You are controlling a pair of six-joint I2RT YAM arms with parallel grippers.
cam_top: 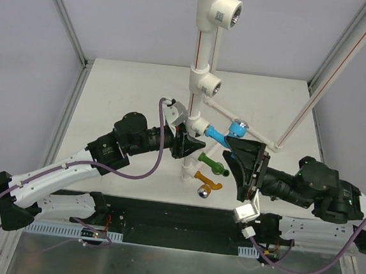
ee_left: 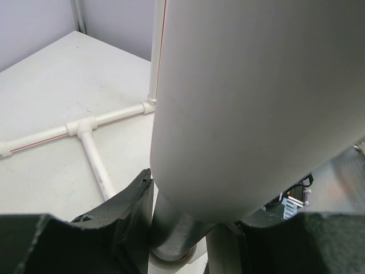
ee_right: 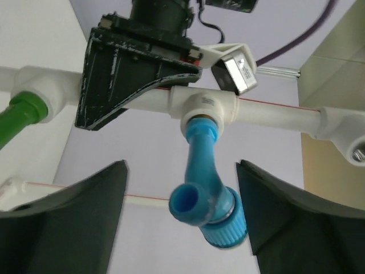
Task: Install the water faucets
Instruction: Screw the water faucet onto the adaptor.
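Note:
The blue water faucet (cam_top: 225, 134) sticks out of a tee on the upright white pipe stand (cam_top: 205, 49). In the right wrist view it (ee_right: 202, 171) hangs from its tee (ee_right: 205, 108), spout mouth toward the camera. My right gripper (cam_top: 228, 147) is open, its fingers on either side of the blue faucet (ee_right: 181, 188) without touching it. The green faucet (cam_top: 214, 164) sits lower, its stem in a tee (ee_right: 11, 123). Below it lies the orange one (cam_top: 208, 179). My left gripper (cam_top: 187, 142) is shut on the upright pipe (ee_left: 182, 228).
Two higher tees (cam_top: 227, 14) (cam_top: 210, 85) show bare threaded sockets. Thin base pipes (ee_left: 80, 128) cross the table, and a slanted pipe (cam_top: 314, 103) rises at the right. Frame posts stand at the back corners.

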